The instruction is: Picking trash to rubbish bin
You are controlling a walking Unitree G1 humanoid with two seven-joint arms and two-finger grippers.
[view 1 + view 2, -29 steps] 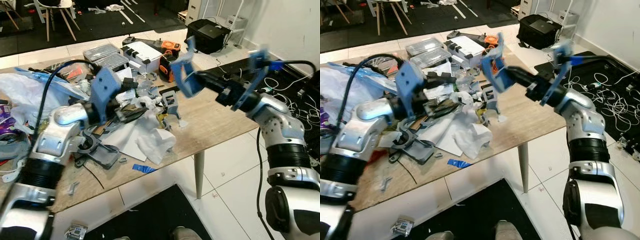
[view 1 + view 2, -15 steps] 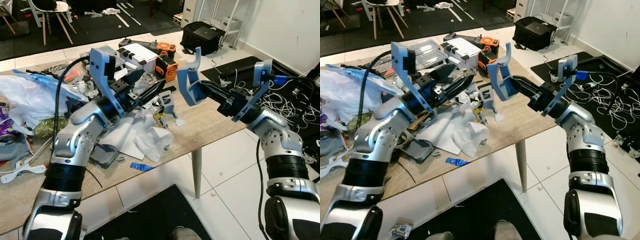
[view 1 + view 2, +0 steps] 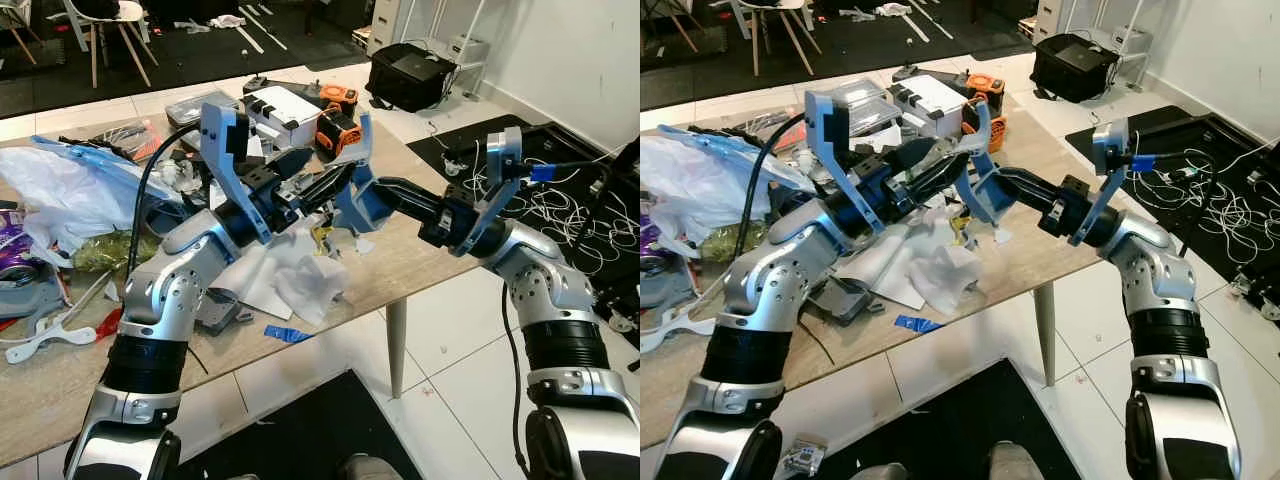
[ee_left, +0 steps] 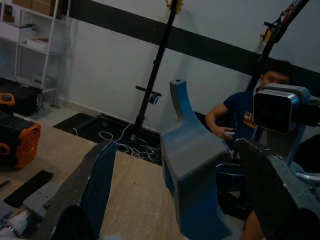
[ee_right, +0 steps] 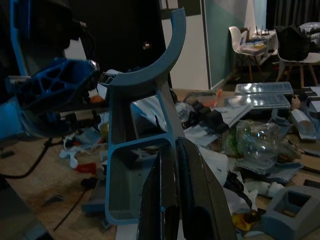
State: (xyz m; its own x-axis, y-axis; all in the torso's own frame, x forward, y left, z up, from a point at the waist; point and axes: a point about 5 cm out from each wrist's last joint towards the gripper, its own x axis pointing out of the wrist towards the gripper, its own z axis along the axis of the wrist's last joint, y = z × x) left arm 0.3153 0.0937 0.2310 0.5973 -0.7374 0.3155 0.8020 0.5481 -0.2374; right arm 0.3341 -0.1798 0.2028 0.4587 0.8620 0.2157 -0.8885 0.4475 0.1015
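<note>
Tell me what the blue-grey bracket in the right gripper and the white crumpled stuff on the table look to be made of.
Blue-grey bracket: likely rigid moulded or printed plastic, matte, with crisp ribs and hollow cells. White crumpled sheets: probably paper or tissue, creased and soft-folded. The right gripper holds the bracket.

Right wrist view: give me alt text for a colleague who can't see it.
The right tool, shut on a blue-grey curved plastic bracket, holds it upright above a cluttered table. The left tool reaches in beside the bracket, with plastic containers and chairs behind.
</note>
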